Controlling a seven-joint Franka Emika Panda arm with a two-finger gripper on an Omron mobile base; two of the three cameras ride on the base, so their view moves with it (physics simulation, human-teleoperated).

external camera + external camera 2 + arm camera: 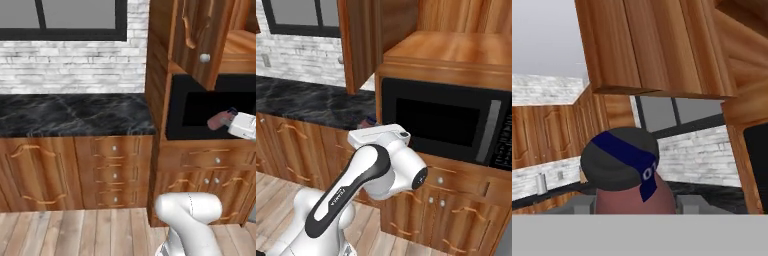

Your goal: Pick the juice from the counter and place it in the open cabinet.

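Note:
The juice point(219, 120) is a reddish-brown bottle with a dark cap, held tilted in the air in front of the microwave. My gripper point(229, 121) is shut on it from the right. In the hand view the juice point(623, 161) stands close up, cap and purple band toward the camera, between the two fingertips point(582, 203). The open cabinet point(239, 46) is above and to the right, its door point(199, 35) with a round silver knob swung out above the bottle. From the right base view its bare wood shelf point(456, 50) lies over the microwave. The counter is in view at the left.
A black microwave point(441, 120) sits built in below the cabinet shelf, just behind the bottle. A black marble worktop point(75, 115) over knobbed wooden drawers point(114, 172) runs to the left under a window and white brick wall. The swung-out door point(358, 42) hangs over that worktop's end.

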